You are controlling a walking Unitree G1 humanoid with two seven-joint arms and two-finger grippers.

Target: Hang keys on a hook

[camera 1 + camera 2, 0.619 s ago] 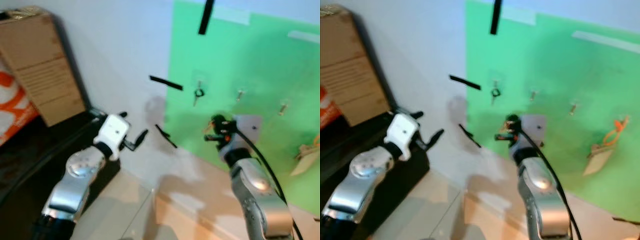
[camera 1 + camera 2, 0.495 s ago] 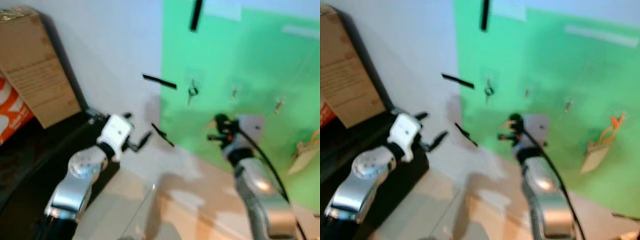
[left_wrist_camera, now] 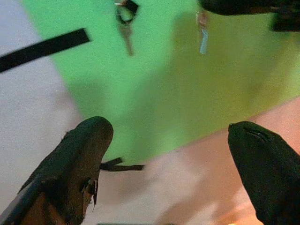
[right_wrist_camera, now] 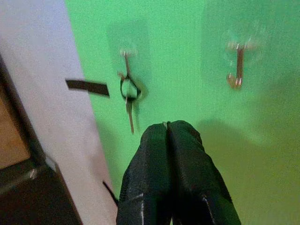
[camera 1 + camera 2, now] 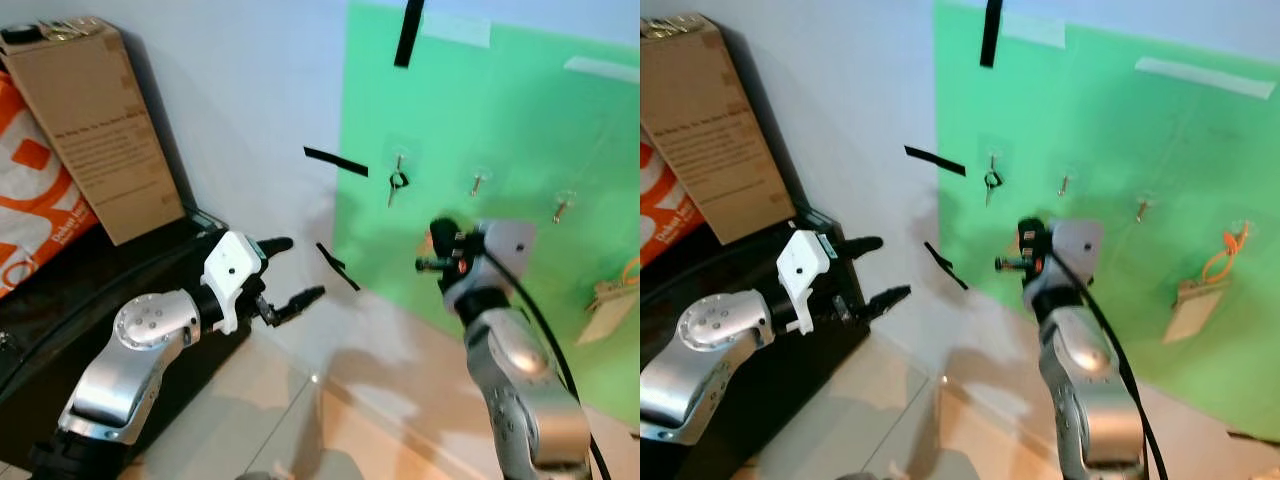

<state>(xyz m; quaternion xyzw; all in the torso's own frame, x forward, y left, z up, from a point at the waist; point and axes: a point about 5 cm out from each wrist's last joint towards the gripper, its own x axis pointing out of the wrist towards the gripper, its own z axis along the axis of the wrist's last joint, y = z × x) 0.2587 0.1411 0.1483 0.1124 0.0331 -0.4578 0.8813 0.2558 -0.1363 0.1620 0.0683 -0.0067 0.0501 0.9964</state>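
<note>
A small bunch of keys (image 5: 397, 183) hangs on the leftmost clear hook (image 4: 125, 55) on a green sheet (image 5: 500, 120) taped to the wall. My right gripper (image 5: 438, 231) is raised in front of the sheet, below and to the right of the keys and apart from them. Its fingers (image 4: 167, 140) are pressed shut with other keys between them. My left gripper (image 5: 295, 270) is held out before the white wall, left of and lower than the keys, with its fingers (image 3: 86, 140) spread wide open and empty.
Two bare hooks (image 5: 478, 183) (image 5: 563, 208) sit further right on the sheet, then an orange lanyard with a tag (image 5: 1205, 285). Black tape strips (image 5: 335, 162) mark the wall. A cardboard box (image 5: 95, 130) and orange bag (image 5: 30, 200) stand on a black cabinet (image 5: 60, 300) at left.
The camera has shifted and the picture is sharper. My left gripper has reached further right and kept its fingers spread wide. The right gripper stays shut below the hung keys.
</note>
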